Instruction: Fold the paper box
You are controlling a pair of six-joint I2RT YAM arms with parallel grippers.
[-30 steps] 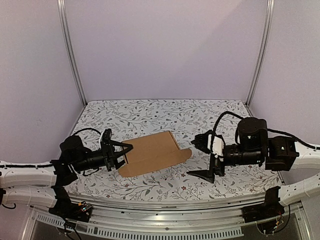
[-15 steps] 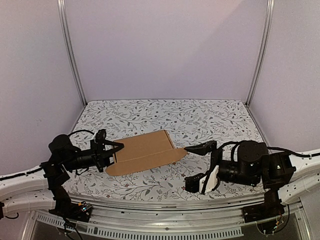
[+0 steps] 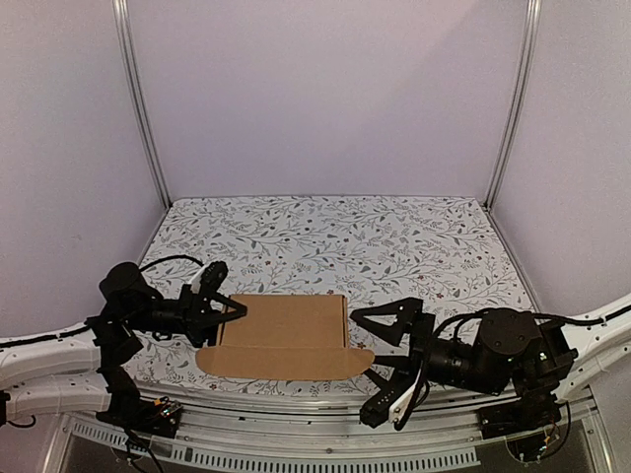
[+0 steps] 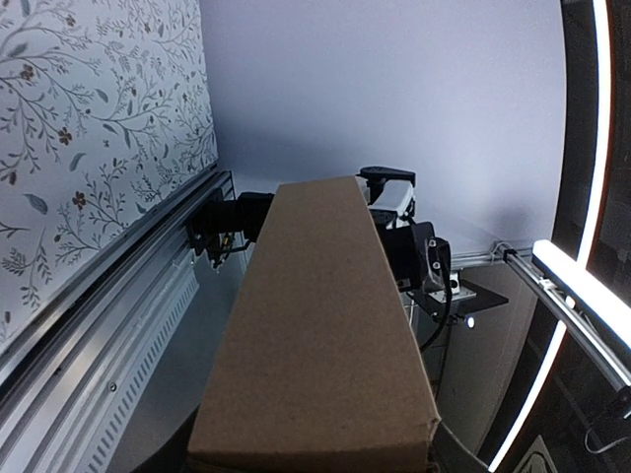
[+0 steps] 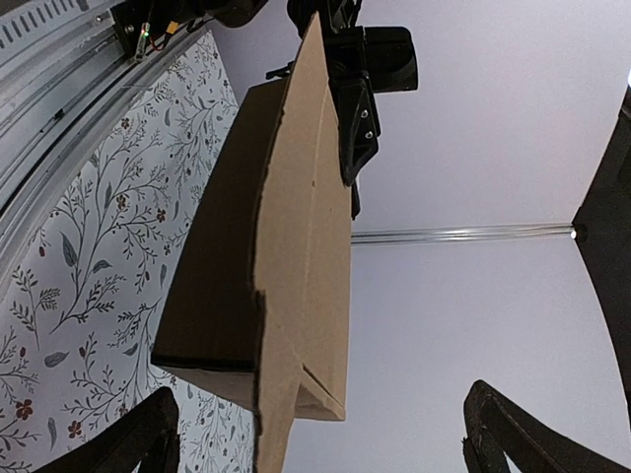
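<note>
The left claw (image 3: 225, 317) is clenching the left end of the paper box (image 3: 284, 333), one finger over the top panel and one under it as far as I can make out, and it is carrying the box well above the patterned table (image 3: 325, 236) near the front edge. From the left wrist the cardboard is running straight away from the camera, so the grip itself is hidden there. The box is lying roughly level and square to the front rail, and a long flap (image 3: 286, 363) with rounded ends is sticking out from its near side.

The right claw (image 3: 363, 367) is standing released, as wide as it looks able to go, and its fingers (image 5: 148, 434) are framing the right end of the box without touching it. In the right wrist view that end is sitting between the two fingers, nearer one than the other, with the flap showing edge-on.

To my eye the step in hand is getting the right claw onto that free end, or onto the flap, so the fold can be worked against the left claw's hold. Doing it well is going to mean sliding in along the length of the box and centring the cardboard before closing. It should be catching one layer cleanly, not crushing a corner. The left claw is doing the anchoring, so it should be holding firm and level; any twist there is likely going to skew the crease. Thin cardboard like this is probably going to buckle if pushed end-on, so the approach should be gentle
</note>
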